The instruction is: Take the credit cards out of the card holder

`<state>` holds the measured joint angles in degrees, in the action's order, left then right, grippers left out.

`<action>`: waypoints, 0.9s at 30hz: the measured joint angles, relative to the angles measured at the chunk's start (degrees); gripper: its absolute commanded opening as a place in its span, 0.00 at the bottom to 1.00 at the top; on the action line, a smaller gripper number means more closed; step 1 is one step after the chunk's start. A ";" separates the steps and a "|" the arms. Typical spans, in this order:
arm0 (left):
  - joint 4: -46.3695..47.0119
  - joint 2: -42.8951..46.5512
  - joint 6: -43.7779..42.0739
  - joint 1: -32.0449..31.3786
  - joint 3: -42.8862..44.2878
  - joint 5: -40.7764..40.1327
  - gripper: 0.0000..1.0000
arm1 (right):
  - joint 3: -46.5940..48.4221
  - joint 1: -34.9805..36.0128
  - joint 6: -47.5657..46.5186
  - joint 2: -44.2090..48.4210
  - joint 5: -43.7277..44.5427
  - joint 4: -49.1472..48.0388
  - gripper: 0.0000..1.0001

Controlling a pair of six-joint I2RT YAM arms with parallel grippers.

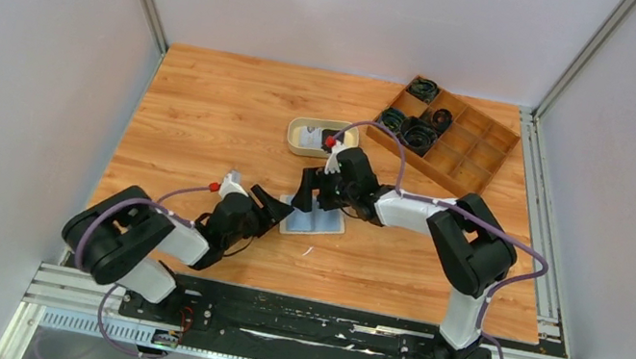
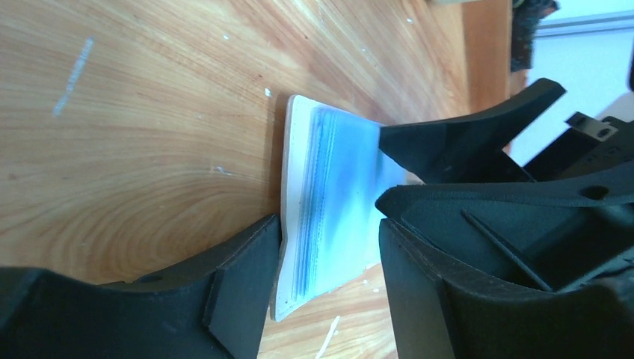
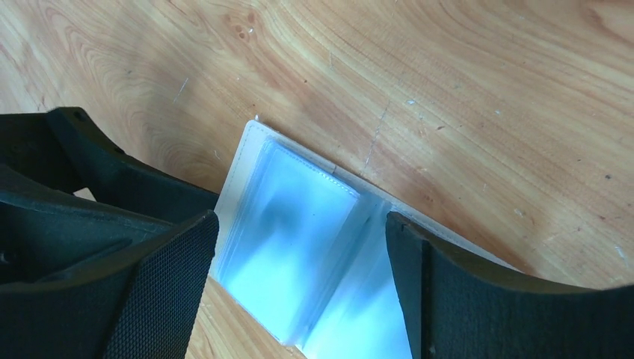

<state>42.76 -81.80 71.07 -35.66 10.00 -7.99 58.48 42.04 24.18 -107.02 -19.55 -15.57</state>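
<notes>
The card holder (image 1: 317,219) lies open and flat on the wooden table, its pale blue inside up. In the left wrist view the card holder (image 2: 333,194) sits between my left gripper (image 2: 329,288) fingers; the jaws stand apart, and the left finger (image 2: 239,292) touches its white edge. My right gripper (image 3: 299,292) hovers open over the holder's clear sleeves (image 3: 299,232), where no card shows. In the top view the left gripper (image 1: 275,207) is at the holder's left edge and the right gripper (image 1: 307,193) at its far edge. A white credit card (image 1: 308,138) lies in the oval tray.
The oval beige tray (image 1: 297,124) stands just beyond the right wrist. A wooden compartment box (image 1: 483,158) with black cable coils (image 1: 419,134) sits at the back right. Grey walls close in the table on three sides.
</notes>
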 measured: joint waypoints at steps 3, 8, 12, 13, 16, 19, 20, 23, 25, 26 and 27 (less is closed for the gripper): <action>11.67 -6.99 3.19 0.11 -1.57 2.51 0.49 | -0.70 -0.39 0.07 0.00 -0.35 -1.75 0.89; 32.22 -20.83 9.16 0.07 -4.07 5.53 0.50 | -1.46 -0.44 -0.15 -0.02 -1.03 -3.34 0.89; 43.52 -27.04 12.24 0.09 -7.02 6.03 0.51 | -1.88 -0.44 -0.20 0.04 -1.16 -4.17 0.89; 44.61 -27.65 12.81 0.09 -7.21 6.05 0.50 | -1.90 -0.44 -0.22 0.04 -1.25 -4.24 0.89; 44.96 -28.20 14.25 0.20 -7.26 6.03 0.48 | -1.99 -0.44 -0.24 0.04 -1.40 -4.46 0.89; 44.96 -28.46 14.84 0.22 -7.28 6.01 0.34 | -2.10 -0.48 -0.24 0.02 -1.49 -4.63 0.89; 44.94 -28.76 14.91 0.22 -7.34 5.95 0.27 | -2.10 -0.48 -0.24 0.02 -1.49 -4.66 0.89; 45.00 -29.92 15.15 0.22 -7.61 5.84 0.24 | -2.10 -0.48 -0.24 0.02 -1.51 -4.70 0.88; 45.03 -30.18 15.56 0.22 -7.61 5.81 0.24 | -2.14 -0.48 -0.24 0.02 -1.53 -4.79 0.88; 45.05 -30.23 15.76 0.22 -7.61 5.79 0.25 | -2.16 -0.48 -0.24 0.02 -1.55 -4.81 0.88; 45.05 -30.23 15.87 0.24 -7.61 5.75 0.26 | -2.19 -0.48 -0.24 0.02 -1.55 -4.85 0.88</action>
<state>87.81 -112.03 86.94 -35.42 2.39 -2.24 56.29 41.56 23.94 -107.00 -21.10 -20.43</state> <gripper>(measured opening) 0.249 0.883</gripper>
